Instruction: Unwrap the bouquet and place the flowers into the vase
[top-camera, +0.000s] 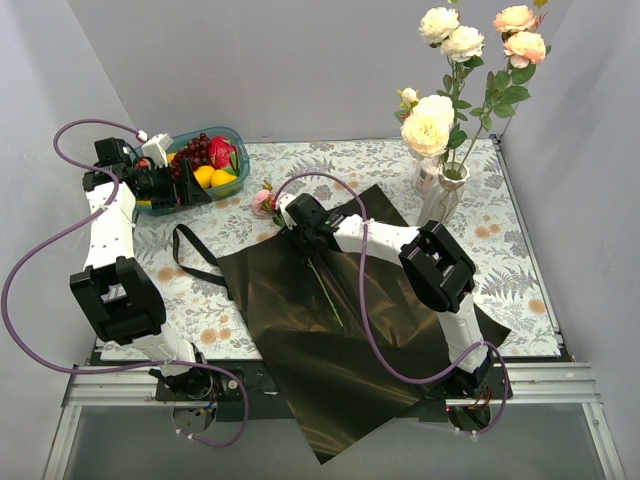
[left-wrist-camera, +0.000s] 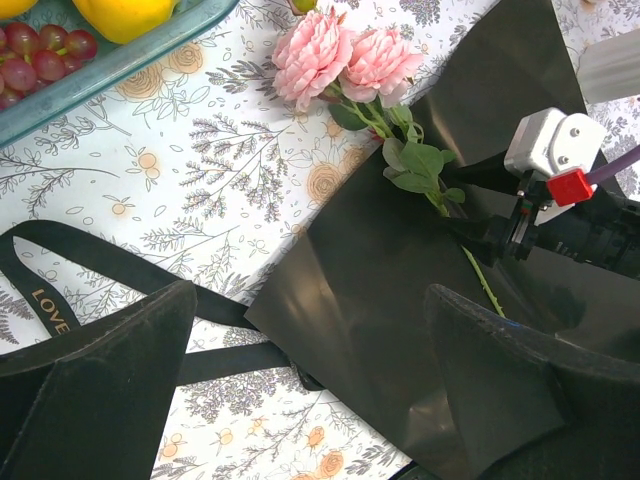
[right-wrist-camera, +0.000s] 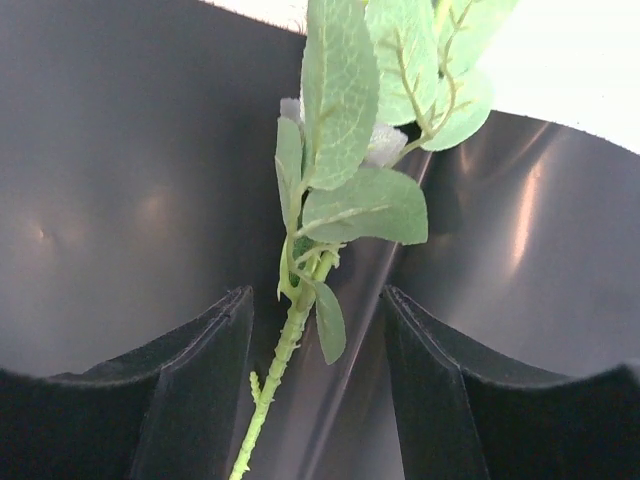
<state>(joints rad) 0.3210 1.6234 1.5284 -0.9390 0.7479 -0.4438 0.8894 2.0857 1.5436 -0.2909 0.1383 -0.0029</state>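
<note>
Counted: one vase (top-camera: 438, 200) holding six flowers (top-camera: 431, 125) (four cream, two pink); one loose rose stem (left-wrist-camera: 420, 165) with two pink blooms; one wrapping paper (top-camera: 310, 350), one ribbon (left-wrist-camera: 55, 310), one bowl (left-wrist-camera: 130, 58).

The paper is spread flat on a floral tablecloth (top-camera: 520, 260), which is enclosed by plain pale walls (top-camera: 250, 60). The loose stem is laid over the paper's far edge, well apart from the vase.

The bowl is filled with grapes (top-camera: 195, 152), yellow fruit and a red fruit.

Right gripper (right-wrist-camera: 318, 295): fingers are spread either side of the stem, not clamped. Left gripper (left-wrist-camera: 308, 300): held wide apart near the bowl, nothing gripped.
</note>
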